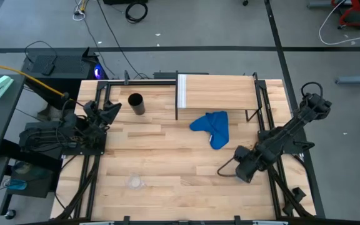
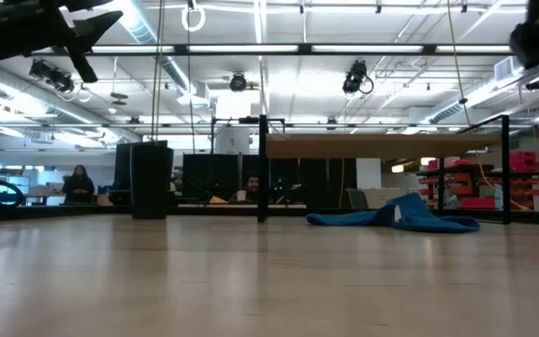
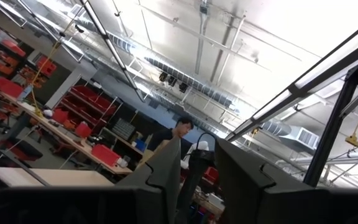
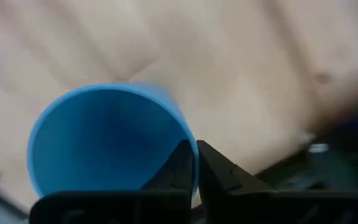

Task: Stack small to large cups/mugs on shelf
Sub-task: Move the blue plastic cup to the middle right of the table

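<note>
My right gripper is shut on the bright blue cup over the table's near right part; in the high view the gripper hides the cup. The tall black tumbler stands upright on the table at the far left and also shows in the low view. The small clear glass stands near the front left. The pale wood shelf stands on its black legs at the far middle. My left gripper is open and empty at the table's left edge, pointing upward. My right gripper pinches the blue cup's rim, one finger inside the cup and one outside. The fingers come from above, toward the open mouth. The cup's mouth faces the gripper and the wooden tabletop shows beyond it. I cannot tell whether its base touches the table.
A crumpled blue cloth lies on the table just in front of the shelf, also in the low view. Black frame rails run along the table's left and right sides. People show in the room beyond the table.
</note>
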You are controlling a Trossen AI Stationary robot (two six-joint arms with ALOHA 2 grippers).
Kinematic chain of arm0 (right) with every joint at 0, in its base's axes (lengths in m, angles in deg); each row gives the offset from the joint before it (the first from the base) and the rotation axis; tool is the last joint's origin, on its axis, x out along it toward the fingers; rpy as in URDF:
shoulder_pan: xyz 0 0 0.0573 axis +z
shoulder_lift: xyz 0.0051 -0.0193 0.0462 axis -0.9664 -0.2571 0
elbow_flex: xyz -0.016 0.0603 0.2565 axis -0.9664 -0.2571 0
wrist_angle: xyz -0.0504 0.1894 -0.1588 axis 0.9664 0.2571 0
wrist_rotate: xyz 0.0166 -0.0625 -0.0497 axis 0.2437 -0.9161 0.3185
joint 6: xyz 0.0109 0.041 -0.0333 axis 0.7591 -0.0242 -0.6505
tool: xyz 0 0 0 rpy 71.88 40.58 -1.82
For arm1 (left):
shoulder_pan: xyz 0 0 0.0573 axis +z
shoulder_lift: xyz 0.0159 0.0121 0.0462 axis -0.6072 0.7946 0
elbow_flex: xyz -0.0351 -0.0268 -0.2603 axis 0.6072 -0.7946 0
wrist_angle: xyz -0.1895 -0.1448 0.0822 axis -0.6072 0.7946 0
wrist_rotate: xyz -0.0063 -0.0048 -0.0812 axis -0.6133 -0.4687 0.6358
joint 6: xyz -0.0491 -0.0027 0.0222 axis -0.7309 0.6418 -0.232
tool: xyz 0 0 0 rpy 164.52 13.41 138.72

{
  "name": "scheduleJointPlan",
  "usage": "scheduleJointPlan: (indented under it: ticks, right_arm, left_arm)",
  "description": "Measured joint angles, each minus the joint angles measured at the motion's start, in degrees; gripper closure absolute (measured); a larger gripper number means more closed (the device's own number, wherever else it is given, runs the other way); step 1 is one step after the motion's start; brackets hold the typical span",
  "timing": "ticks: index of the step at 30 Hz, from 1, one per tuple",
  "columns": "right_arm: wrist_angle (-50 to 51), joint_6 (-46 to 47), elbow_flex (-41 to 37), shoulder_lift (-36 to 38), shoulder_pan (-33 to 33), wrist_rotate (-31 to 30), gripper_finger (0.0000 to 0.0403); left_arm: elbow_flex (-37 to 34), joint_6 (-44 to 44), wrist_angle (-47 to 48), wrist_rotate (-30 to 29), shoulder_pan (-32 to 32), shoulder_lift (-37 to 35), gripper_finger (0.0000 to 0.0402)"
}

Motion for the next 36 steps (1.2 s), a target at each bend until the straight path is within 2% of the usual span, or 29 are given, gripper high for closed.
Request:
scheduleJointPlan:
  ticks: [3, 13, 20, 24, 31, 36]
  right_arm:
    - [4.26, -1.96, -0.15, 2.40, -3.69, -3.06, 0.0396]
    - [8.72, -11.16, -0.15, 10.22, -17.38, -9.35, 0.0397]
    - [5.47, -16.84, -6.93, 13.48, -25.13, -7.28, 0.0399]
    - [1.92, -16.38, -10.43, 16.50, -26.21, -6.67, 0.0400]
    - [1.87, -15.25, -11.39, 19.48, -26.25, -6.69, 0.0399]
    - [1.92, -15.08, -11.39, 19.51, -26.25, -6.69, 0.0379]
  left_arm:
    - [0.00, -0.21, 0.14, 0.00, 0.00, -0.01, 0.0294]
    - [0.00, -0.31, 0.33, 0.00, 0.00, 0.00, 0.0294]
    - [0.00, -0.39, 1.14, 0.00, 0.00, 0.00, 0.0294]
    - [0.00, -1.40, 1.19, 0.00, -0.02, -0.02, 0.0294]
    - [0.00, -1.40, 1.89, 0.02, 0.02, -0.02, 0.0294]
    - [0.00, -1.39, 2.98, 0.02, 0.02, 0.00, 0.0294]
